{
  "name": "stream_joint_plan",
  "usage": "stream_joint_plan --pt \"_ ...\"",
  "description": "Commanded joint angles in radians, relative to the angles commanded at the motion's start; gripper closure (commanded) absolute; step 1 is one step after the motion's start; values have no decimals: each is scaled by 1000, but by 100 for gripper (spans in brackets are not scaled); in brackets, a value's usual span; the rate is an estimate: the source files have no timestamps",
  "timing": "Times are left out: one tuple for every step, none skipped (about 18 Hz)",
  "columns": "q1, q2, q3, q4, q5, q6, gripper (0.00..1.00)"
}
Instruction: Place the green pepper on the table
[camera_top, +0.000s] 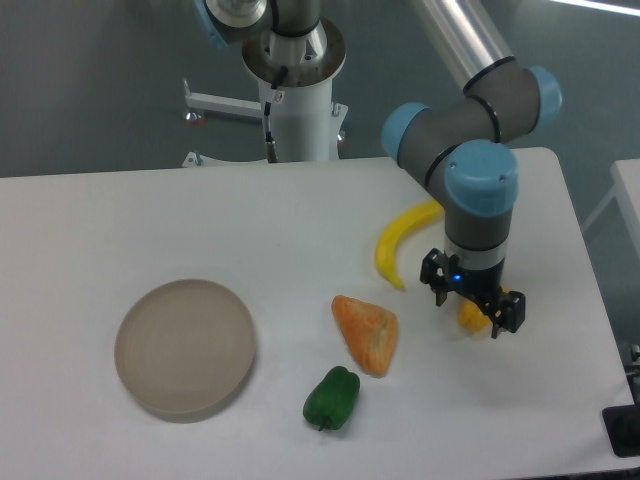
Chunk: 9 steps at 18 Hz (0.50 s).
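The green pepper (332, 398) lies on the white table (150, 220) near the front edge, right of the beige plate and just below the orange wedge. My gripper (474, 309) is far to its right, hanging over the yellow pepper (470, 316), which it mostly hides. Its fingers look spread with nothing held between them.
A round beige plate (186, 347) sits at the front left. An orange wedge-shaped piece (367, 333) lies in the middle. A yellow banana (400, 240) lies behind it. The robot base (298, 90) stands beyond the table's far edge.
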Motion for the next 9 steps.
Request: stream_joint_plan --pt "2 2 0 0 1 0 1" --pt "0 0 0 0 2 0 1" --pt "2 -2 -2 2 3 0 1" --pt "0 -2 -2 2 5 0 1" --pt "0 -2 -2 2 5 0 1" --pt "0 -2 -2 3 5 0 1" --pt "0 -2 -2 3 6 0 1" --pt "-1 -2 -2 6 6 0 1" --pt "-2 -3 -2 8 6 0 1"
